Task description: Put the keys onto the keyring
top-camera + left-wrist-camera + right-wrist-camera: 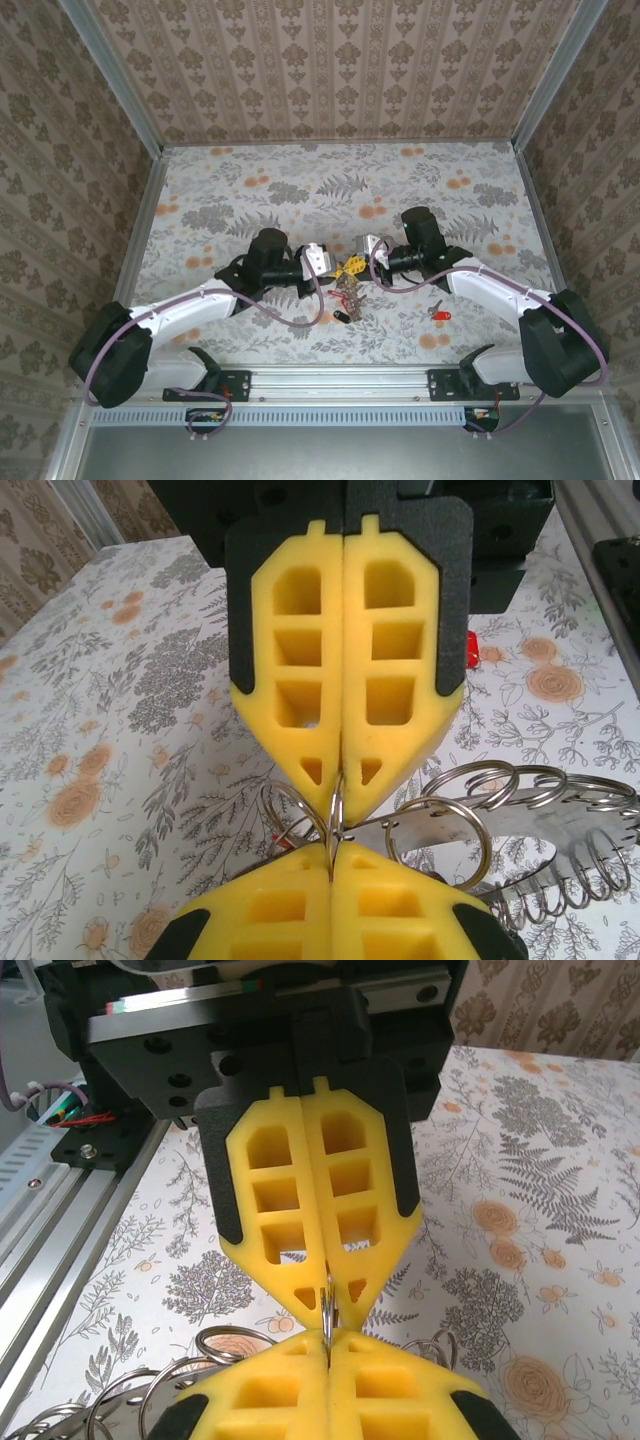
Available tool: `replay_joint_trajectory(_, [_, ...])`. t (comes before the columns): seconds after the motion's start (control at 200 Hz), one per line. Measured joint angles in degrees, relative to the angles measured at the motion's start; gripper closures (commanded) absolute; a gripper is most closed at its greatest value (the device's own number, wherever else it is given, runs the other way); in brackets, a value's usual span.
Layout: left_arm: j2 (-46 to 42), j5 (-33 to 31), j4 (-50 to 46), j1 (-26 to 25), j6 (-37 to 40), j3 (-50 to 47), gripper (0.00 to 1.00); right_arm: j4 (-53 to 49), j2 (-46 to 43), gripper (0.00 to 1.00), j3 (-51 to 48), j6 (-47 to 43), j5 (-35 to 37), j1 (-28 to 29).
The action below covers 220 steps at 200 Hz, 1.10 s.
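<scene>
Two claws meet tip to tip over the middle of the table (250, 200). Left gripper (331, 852) is clamped tight on a small wire ring (337, 805). Right gripper (328, 1338) pinches that same ring from the opposite side, jaws closed too. Keyring (520, 832), flat and silver, sits just beside the fingertips with many small split rings threaded on it. Keys (345, 298) are bunched right by the grippers, black key (341, 316) nearest the arm bases. One red key (440, 314) lies well apart, on the right arm's side.
</scene>
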Motion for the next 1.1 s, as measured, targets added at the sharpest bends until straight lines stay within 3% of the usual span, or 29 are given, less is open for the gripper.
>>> replay_joint_trajectory(0.32, [-1.3,-6.0,-3.6,-2.8,5.5,1.5,1.0,-7.4,-4.8,0.91,1.4,-4.5,9.5,2.6])
replay_joint_trajectory(0.435, [-1.4,-6.1,-3.7,-2.9,6.1,2.0,1.0,-9.4,-6.3,1.0,1.9,-6.3,12.0,3.4])
replay_joint_trajectory(0.555, [-1.4,-6.1,-3.7,-2.9,6.1,2.0,0.96,-10.4,-6.7,1.0,2.3,-7.2,13.6,4.1])
replay_joint_trajectory(0.705, [-1.4,-5.9,-3.0,-2.8,4.6,1.9,0.87,-8.5,-6.7,1.0,1.9,-5.7,13.4,3.9])
replay_joint_trajectory(0.94, [-1.4,-3.7,1.6,-1.9,0.4,0.9,0.88,-2.1,-6.7,1.0,-0.8,0.0,10.2,2.4])
replay_joint_trajectory(1.1, [-1.8,-2.6,3.1,-1.2,-0.9,0.0,0.83,2.4,-6.7,1.0,-2.6,4.2,7.3,1.2])
